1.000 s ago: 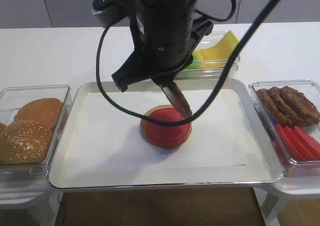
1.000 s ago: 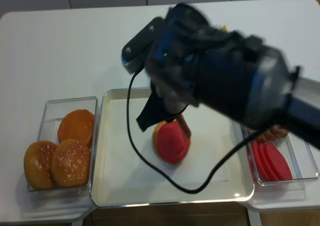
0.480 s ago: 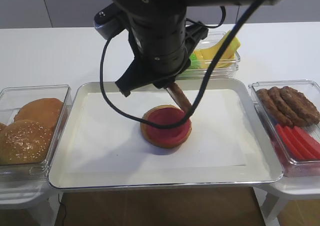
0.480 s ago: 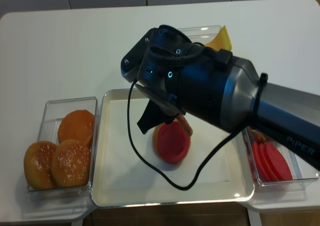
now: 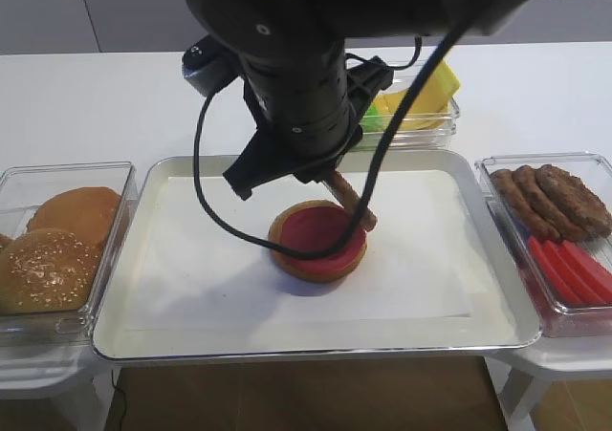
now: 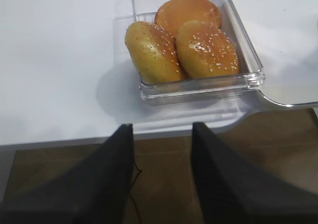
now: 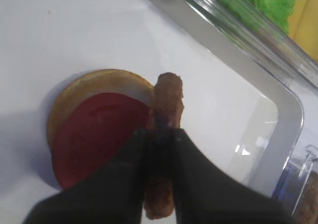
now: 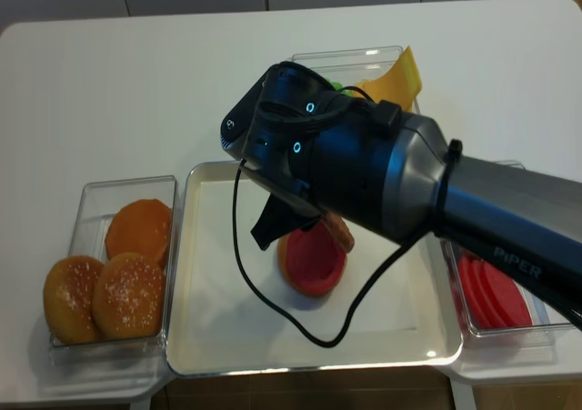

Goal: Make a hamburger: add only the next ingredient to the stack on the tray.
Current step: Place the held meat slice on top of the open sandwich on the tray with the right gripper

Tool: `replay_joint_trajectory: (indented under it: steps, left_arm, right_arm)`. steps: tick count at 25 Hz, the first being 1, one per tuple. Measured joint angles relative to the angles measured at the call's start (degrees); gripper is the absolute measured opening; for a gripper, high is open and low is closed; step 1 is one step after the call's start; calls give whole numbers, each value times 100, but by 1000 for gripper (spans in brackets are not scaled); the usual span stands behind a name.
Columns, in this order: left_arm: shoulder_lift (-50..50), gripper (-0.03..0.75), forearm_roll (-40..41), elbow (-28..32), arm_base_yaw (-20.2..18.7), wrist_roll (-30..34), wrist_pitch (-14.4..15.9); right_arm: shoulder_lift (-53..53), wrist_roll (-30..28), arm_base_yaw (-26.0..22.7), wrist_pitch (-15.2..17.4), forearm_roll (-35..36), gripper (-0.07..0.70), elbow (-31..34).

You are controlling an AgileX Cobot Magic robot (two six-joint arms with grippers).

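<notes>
fingers, right wrist view: right gripper (image 7: 160, 134) fingers (image 7: 130, 169) pinched tight on the meat patty (image 7: 165, 115), gripped edge-on so it stands on its rim, not flat
patty vs stack, right wrist view: patty's free end sticks out past the fingertips over the far rim of the stack (image 7: 94, 127); red disc and tan bun base lie just left of and below the fingers; cannot tell if patty touches the bun
why held so: edge pinch probably came from lifting it out of a box of overlapping patties; looks like it has to tip over onto the red disc when let go
room, right wrist view: tray (image 7: 278, 129) rim runs well beyond the fingertips, white lining bare between; clear box with green stuff past that rim
exterior high view: right gripper (image 5: 337, 181) showing below the wrist body; patty (image 5: 352, 202) slants down from it to the back right edge of the stack (image 5: 316, 242); stack sits mid-tray (image 5: 124, 288), bare lining all round the fingers
spare patties: patty box (image 5: 555, 200) well off to the right of the fingers, red slices in the same box, nearer the camera
realsense view: big arm covers most; patty (image 8: 338, 232) peeks out beside the stack (image 8: 311, 263), on the tray (image 8: 195, 337)
left wrist view: left gripper (image 6: 161, 149) fingers (image 6: 112, 179) part open, nothing between; bun box (image 6: 198, 82) just ahead of them, off the tray; parked clear of the work
risk: patty may drop off-centre toward the back edge
</notes>
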Motion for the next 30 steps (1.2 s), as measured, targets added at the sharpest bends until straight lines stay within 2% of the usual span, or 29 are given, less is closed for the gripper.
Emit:
replay_joint_trajectory:
  steps: [16, 25, 30]
  left_arm:
    - [0, 290, 0, 0, 0, 0, 0]
    - [0, 290, 0, 0, 0, 0, 0]
    - [0, 290, 0, 0, 0, 0, 0]
  right_arm:
    - [2, 22, 0, 14, -68, 106, 0]
    - [2, 33, 0, 431, 138, 106, -361]
    - [25, 11, 0, 451, 328, 106, -373]
